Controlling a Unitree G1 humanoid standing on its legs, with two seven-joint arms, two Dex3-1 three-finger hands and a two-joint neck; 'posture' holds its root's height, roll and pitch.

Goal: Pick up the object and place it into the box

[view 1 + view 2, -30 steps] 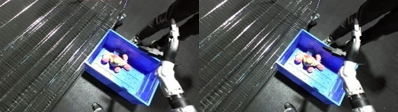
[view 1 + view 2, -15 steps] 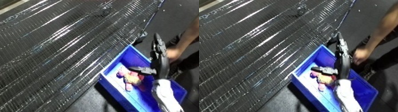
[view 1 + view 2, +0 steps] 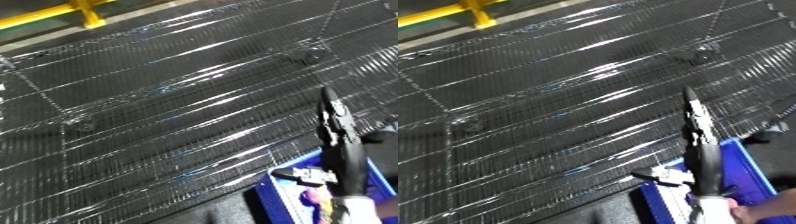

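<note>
The right hand (image 3: pixel 336 131) reaches up over the shiny metal wire rack, fingers straight, holding nothing. At 5 o'clock, the pink object (image 3: pixel 313 198) lies in the blue bin (image 3: pixel 749 165).

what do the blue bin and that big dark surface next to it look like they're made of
The blue bin looks like smooth moulded plastic: uniform colour, thin rim. The dark surface seems a rack of thin, shiny metal wires: bright streaky glints and fine parallel lines. Can't be sure of either.
</note>
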